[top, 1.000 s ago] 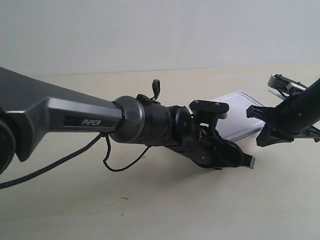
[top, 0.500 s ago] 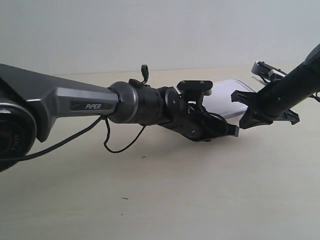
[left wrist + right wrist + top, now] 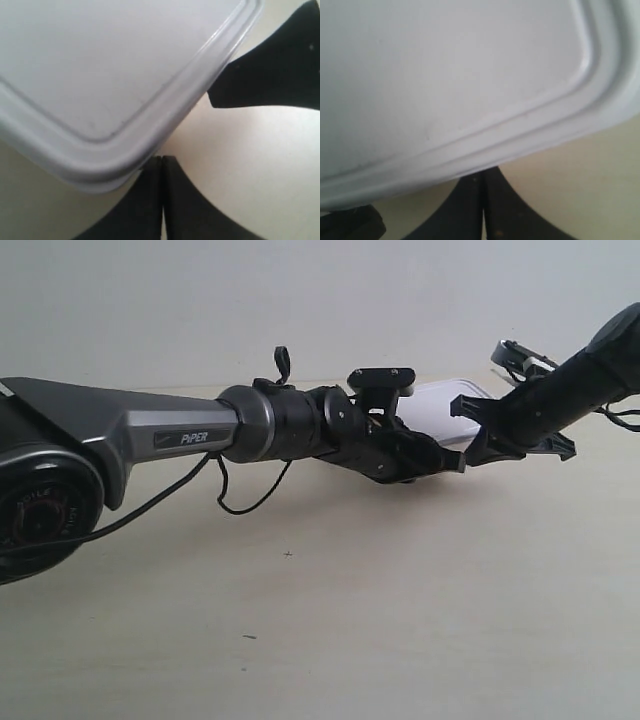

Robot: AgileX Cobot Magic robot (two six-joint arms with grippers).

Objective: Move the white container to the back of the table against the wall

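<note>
Jaws of the left end effector (image 3: 161,159) and right end effector (image 3: 482,176) are clenched shut, set at the rim of the white container (image 3: 100,65) on the worktop (image 3: 380,620).

Exterior view gives me just a sliver of the white container (image 3: 445,408); the arm at the exterior view's left (image 3: 300,430) and the arm at the exterior view's right (image 3: 540,405) mask the rest (contact with the wall (image 3: 300,300)? can't tell). Both wrist views crop the container, and the tips of the left gripper (image 3: 161,162) and right gripper (image 3: 483,180) vanish under its rim.
</note>
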